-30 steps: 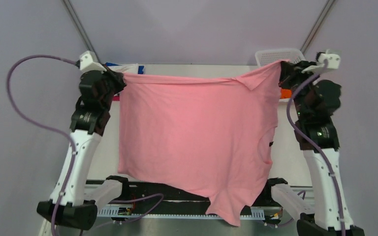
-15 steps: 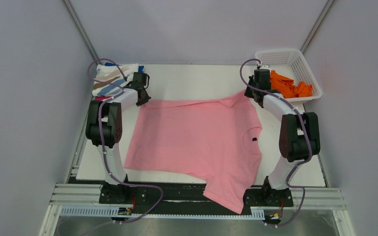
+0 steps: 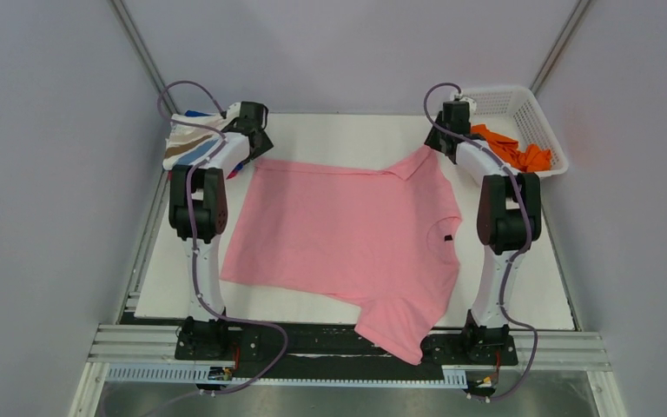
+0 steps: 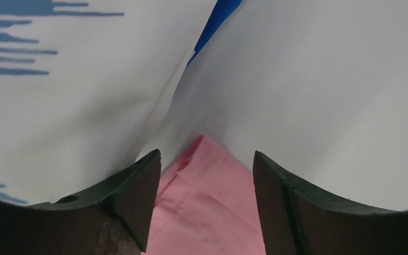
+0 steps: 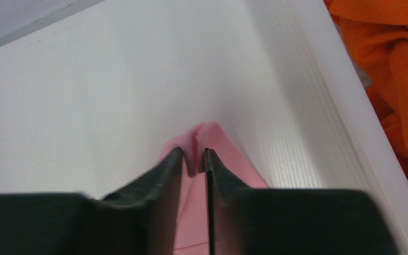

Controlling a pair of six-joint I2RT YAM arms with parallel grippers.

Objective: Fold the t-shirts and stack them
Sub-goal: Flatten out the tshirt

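Note:
A light pink t-shirt (image 3: 347, 226) lies spread flat on the white table (image 3: 330, 130), one sleeve hanging over the near edge. My left gripper (image 3: 259, 146) is at its far left corner. In the left wrist view that gripper (image 4: 204, 154) is open, and the pink corner (image 4: 207, 202) lies loose between the jaws. My right gripper (image 3: 441, 139) is at the far right sleeve. In the right wrist view it (image 5: 194, 151) stands only slightly open, with a fold of pink cloth (image 5: 235, 159) in the narrow gap.
A pile of folded shirts, topped by a white one with blue and tan streaks (image 3: 193, 143) (image 4: 58, 106), sits at the back left beside my left gripper. A white lattice basket (image 3: 495, 94) at the back right holds an orange shirt (image 3: 517, 152) (image 5: 393, 64).
A second ago both grippers held the pink shirt stretched up in the air. It now lies flat on the table, both arms reach to the far side, and both grippers have opened.

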